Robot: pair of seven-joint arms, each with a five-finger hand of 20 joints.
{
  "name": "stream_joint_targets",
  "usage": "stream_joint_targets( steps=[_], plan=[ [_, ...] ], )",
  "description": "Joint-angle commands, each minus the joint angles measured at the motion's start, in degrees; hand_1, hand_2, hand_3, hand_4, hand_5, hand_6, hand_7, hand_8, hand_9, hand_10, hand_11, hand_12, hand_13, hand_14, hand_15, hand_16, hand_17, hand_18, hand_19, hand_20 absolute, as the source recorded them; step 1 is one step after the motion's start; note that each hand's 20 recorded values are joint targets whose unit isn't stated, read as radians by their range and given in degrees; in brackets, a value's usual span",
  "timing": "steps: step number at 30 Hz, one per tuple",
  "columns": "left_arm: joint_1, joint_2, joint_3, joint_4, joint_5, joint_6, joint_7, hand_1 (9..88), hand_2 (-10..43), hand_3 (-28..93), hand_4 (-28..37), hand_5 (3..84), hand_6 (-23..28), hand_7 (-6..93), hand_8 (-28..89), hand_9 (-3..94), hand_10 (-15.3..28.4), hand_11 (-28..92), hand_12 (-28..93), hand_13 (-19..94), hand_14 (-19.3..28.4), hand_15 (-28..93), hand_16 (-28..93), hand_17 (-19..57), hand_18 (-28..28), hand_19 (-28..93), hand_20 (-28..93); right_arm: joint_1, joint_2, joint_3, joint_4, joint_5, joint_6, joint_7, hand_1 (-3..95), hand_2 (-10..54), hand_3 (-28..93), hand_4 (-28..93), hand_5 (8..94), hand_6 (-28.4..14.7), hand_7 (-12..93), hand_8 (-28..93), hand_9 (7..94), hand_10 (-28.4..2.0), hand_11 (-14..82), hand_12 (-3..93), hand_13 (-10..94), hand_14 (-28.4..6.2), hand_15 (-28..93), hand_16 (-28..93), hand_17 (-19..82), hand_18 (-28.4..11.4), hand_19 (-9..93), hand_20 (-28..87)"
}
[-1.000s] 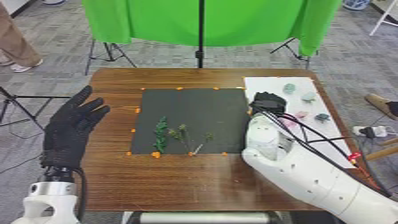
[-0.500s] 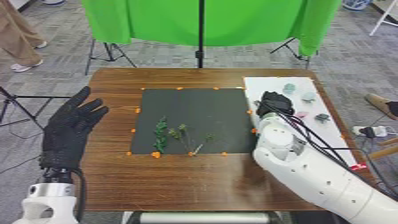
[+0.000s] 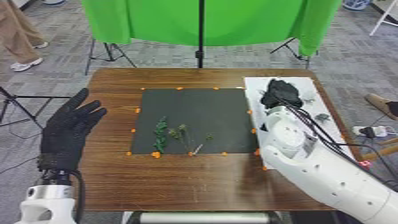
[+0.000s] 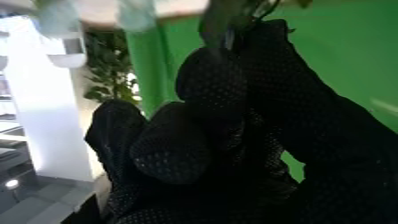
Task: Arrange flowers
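Since the white sheet [image 3: 255,86] apparently stocks flowers [image 3: 322,117], my right hand [image 3: 282,93]: over it, two o'clock; whether pinching one, I cannot tell.

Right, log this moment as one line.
Arrange flowers | right hand over white sheet | grip unclear | left hand open, left of black mat | green sprigs on mat
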Motion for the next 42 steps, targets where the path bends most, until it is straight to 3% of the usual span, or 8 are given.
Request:
stream_joint_targets(
  steps=[1, 5, 11, 20, 30, 34, 39, 42],
  plan=[
    [1.7, 0.9, -0.62, -0.63, -0.44, 1.45, 0.68, 26.7, 9.9, 73, -20.1, 35.5, 8.7, 12.1, -9, 33.7, 19.8, 26, 12, 23, 24.5, 47, -6, -11.2, 20.0, 42, 18, -3.5, -0.3, 2.9, -11.3, -4.1, -1.2, -0.1, 52.9, -9.5, 84, -28, 86.6, -4.7, 25, 25, 83.4, -12.0, 56.5, 27.0, 80, -8.5, 86, 18, 46, -25.2, 93, 69],
    [2.1, 1.22, -1.01, -0.74, -0.68, 1.64, 1.0, 26.6, 9.8, 73, -20.0, 35.5, 8.7, 12.0, -9, 33.7, 19.8, 26, 12, 23, 24.4, 47, -6, -11.2, 20.0, 42, 18, -8.1, -3.1, 4.3, -15.9, -3.7, -4.4, -0.2, 52.7, -9.5, 85, -28, 87.0, -5.0, 24, 25, 83.7, -12.0, 56.3, 27.3, 81, -8.8, 86, 18, 47, -25.8, 93, 69],
    [1.4, 0.83, -1.11, -0.39, -0.8, 1.15, 0.88, 26.7, 9.7, 73, -20.1, 35.5, 8.7, 12.0, -9, 33.6, 19.7, 26, 12, 23, 24.5, 47, -6, -11.2, 20.0, 42, 18, -9.5, -7.6, -0.3, -13.3, -3.9, -6.2, -0.5, 52.4, -9.5, 85, -28, 87.9, -5.6, 23, 25, 84.1, -12.1, 55.6, 27.6, 81, -9.0, 86, 18, 48, -26.0, 93, 70],
    [0.1, 0.16, -1.02, -0.03, 0.2, -0.16, -1.17, 26.6, 9.6, 73, -20.1, 35.3, 8.7, 11.9, -9, 33.5, 19.7, 26, 12, 23, 24.4, 47, -6, -11.2, 20.0, 42, 18, -9.4, -11.2, -3.6, -8.7, -4.7, -10.3, 1.9, 52.4, -9.5, 85, -28, 88.5, -5.4, 22, 24, 84.7, -12.2, 54.9, 27.1, 82, -9.1, 85, 17, 48, -26.2, 93, 69],
    [0.3, -0.7, -1.72, -0.12, 0.68, -0.69, -2.38, 26.6, 9.4, 74, -19.8, 35.4, 8.6, 12.0, -9, 33.5, 19.6, 26, 12, 23, 24.4, 47, -6, -11.2, 20.0, 42, 18, -12.9, -12.5, -0.5, -10.2, -4.7, -15.4, 1.9, 52.1, -9.5, 79, -26, 89.7, -5.1, 20, 15, 85.1, -12.0, 54.5, 27.3, 82, -9.0, 83, 17, 49, -26.6, 93, 68],
    [0.6, -0.07, -1.49, -0.17, 0.27, -0.22, -1.19, 26.9, 9.4, 74, -19.6, 35.4, 8.6, 12.1, -9, 33.6, 19.6, 26, 12, 23, 24.4, 47, -6, -11.2, 20.0, 42, 18, -13.8, -12.1, 0.6, -11.9, -4.8, -16.1, 0.4, 49.0, -9.5, 71, -26, 85.7, -6.6, 19, 11, 81.5, -14.2, 58.1, 22.8, 80, -9.5, 83, 17, 47, -27.0, 93, 67],
    [1.2, 0.61, -1.36, -0.36, -0.24, 0.56, -0.09, 26.9, 9.5, 74, -19.6, 35.4, 8.6, 12.1, -9, 33.6, 19.6, 26, 12, 23, 24.4, 47, -6, -11.2, 20.1, 42, 18, -13.4, -11.5, 1.5, -13.6, -5.3, -14.8, -0.7, 40.1, -9.5, 74, -28, 83.9, -6.0, 19, -9, 80.2, -15.1, 58.2, 21.9, 79, -10.0, 83, 17, 46, -27.2, 93, 67],
    [1.0, 0.84, -0.83, -0.27, -0.37, 0.52, 0.22, 26.9, 9.5, 74, -19.7, 35.5, 8.7, 12.0, -9, 33.6, 19.6, 26, 12, 23, 24.3, 47, -6, -11.2, 20.1, 42, 18, -11.8, -9.8, 0.7, -13.5, -7.7, -12.7, -1.2, 39.1, -9.5, 73, -28, 82.9, -6.4, 18, -11, 79.5, -15.6, 57.1, 21.4, 78, -10.4, 82, 16, 46, -27.3, 93, 67]
  ],
)
